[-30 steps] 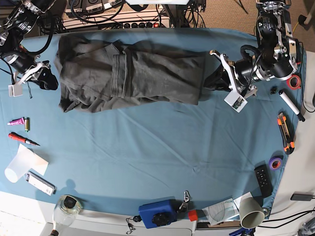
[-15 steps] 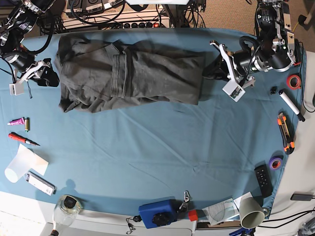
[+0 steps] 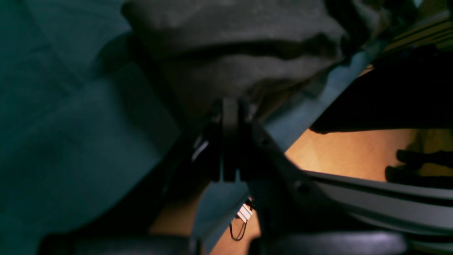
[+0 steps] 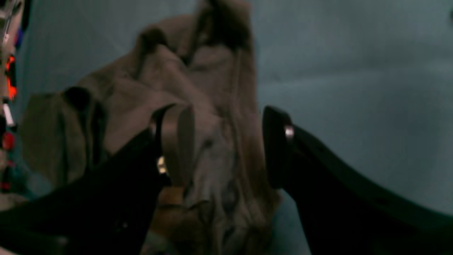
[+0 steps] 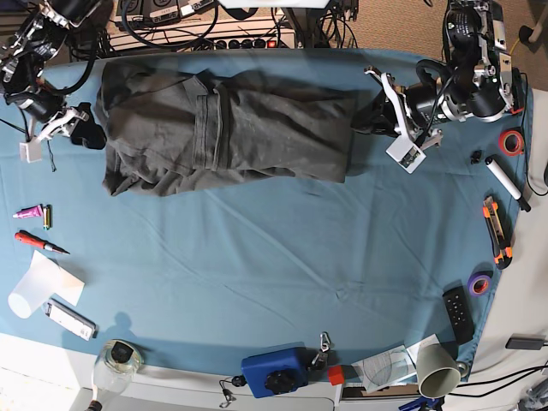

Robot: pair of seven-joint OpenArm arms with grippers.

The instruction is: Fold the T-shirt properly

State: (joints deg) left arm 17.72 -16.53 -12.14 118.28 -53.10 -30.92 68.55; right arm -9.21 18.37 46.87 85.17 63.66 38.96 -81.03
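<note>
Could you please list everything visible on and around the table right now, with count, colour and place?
T-shirt: one, charcoal grey, partly folded, far side of table.
Tablecloth: one, blue, covers table.
Screwdriver: one, red-handled, base view's left edge.
Remote: one, black, base view's right edge.
Tape rolls: two, orange and purple, right edge.
Marker: one, white with black ends, right edge.
Blue box: one, near edge.
Cup: one, pale, near right corner.
Left hand: shut, at shirt's right end.
Right hand: open, at shirt's left end.
</note>
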